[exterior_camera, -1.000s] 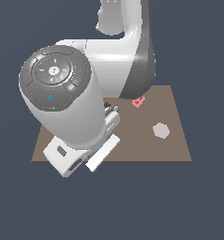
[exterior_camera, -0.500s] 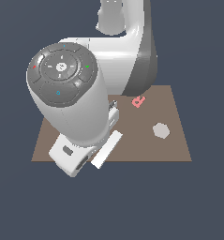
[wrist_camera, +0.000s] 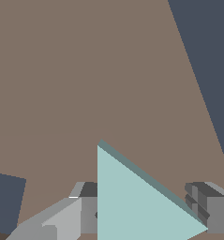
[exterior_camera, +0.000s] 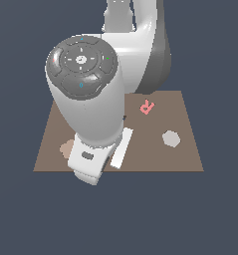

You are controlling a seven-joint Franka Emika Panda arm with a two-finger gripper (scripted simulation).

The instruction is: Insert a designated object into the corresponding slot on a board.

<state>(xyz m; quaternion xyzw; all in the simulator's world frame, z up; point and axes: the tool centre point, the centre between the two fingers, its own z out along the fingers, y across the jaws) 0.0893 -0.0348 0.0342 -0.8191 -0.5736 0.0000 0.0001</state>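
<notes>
We are keeping the jaws gripping the teal triangle (wrist_camera: 141, 201) level while seeking the board's (exterior_camera: 190, 149) hidden slot.

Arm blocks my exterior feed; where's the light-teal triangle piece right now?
In the wrist view, the light-teal triangle piece sits between the gripper fingers over the brown board; the exterior view hides it.

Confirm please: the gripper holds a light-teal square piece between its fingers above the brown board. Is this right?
One detail is wrong: the piece in the gripper is a light-teal triangle piece, not a square. The wrist view shows it above the brown board.
</notes>
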